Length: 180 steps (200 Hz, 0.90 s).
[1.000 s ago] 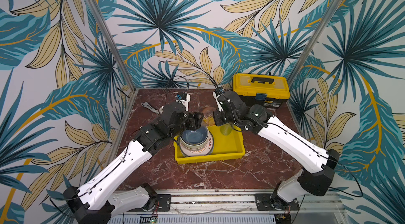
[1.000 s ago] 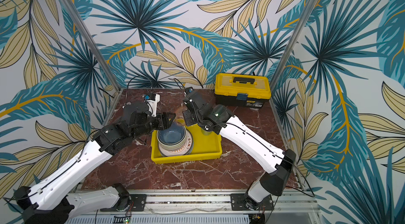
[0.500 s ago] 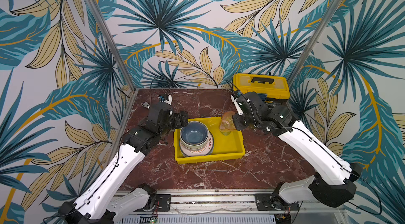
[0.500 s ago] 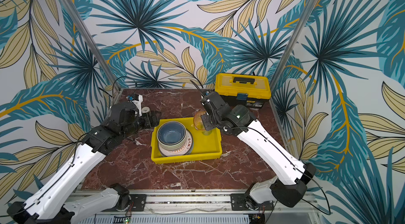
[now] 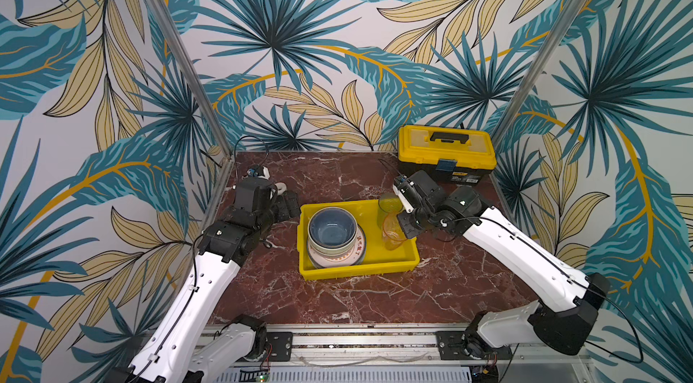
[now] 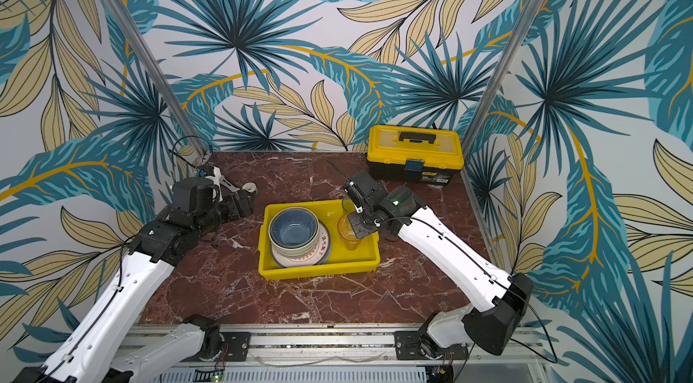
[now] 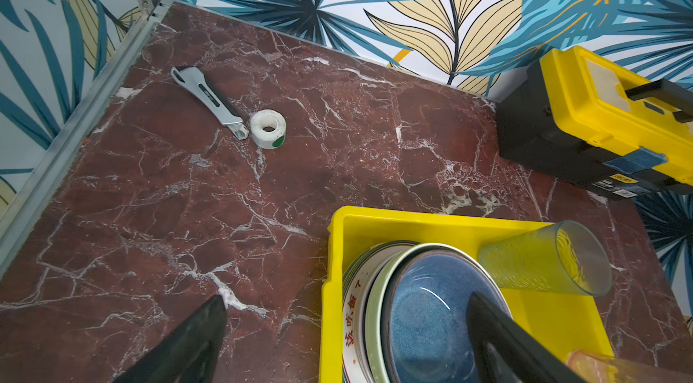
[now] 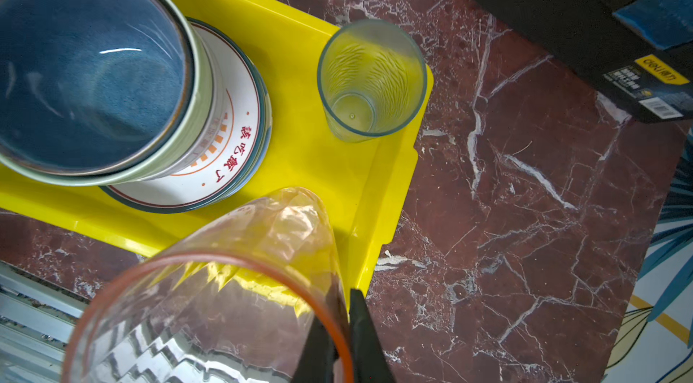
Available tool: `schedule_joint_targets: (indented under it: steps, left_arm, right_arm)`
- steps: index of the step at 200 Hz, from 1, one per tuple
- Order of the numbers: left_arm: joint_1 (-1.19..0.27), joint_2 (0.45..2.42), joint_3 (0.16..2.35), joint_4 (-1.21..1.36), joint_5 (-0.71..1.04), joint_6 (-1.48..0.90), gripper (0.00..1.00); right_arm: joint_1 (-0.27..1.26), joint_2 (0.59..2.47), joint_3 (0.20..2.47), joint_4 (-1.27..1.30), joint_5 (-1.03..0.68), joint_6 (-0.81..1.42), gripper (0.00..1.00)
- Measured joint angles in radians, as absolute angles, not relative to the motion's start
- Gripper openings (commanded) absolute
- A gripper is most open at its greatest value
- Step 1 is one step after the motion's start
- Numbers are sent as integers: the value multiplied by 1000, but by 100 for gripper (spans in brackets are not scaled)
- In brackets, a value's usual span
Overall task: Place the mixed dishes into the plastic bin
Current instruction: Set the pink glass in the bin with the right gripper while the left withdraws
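The stack in the left half of the shallow bright yellow plastic bin hides most of itself. A blue-grey glazed bowl sits inside a pale green bowl, and under them only the rim of a white plate with red lettering shows. A blue edge peeks out beneath it, and how many plates lie there cannot be told.

In both top views the left arm covers the grey metal tool near the table's far left corner. The small white tape roll touches its end.

The right wrist view cuts off the near side of the clear, orange-rimmed tumbler. The right gripper pinches its rim, one finger inside and one outside. The tumbler tilts over the bin's right side, and whether its base touches the floor is unclear. A greenish translucent tumbler stands upright in the bin's far right corner.

The left gripper is spread wide and empty, just beside the bin's far left corner.
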State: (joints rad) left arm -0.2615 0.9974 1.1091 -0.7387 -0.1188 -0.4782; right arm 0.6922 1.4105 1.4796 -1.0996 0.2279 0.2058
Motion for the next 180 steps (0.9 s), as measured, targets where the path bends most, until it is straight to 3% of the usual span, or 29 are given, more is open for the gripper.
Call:
schedule_joint_targets:
  steps: [180]
  left_arm:
    - [-231,1002,1066,-743,-136,-449,100]
  right_arm:
    - [605,1515,1324,-969,194,239,0]
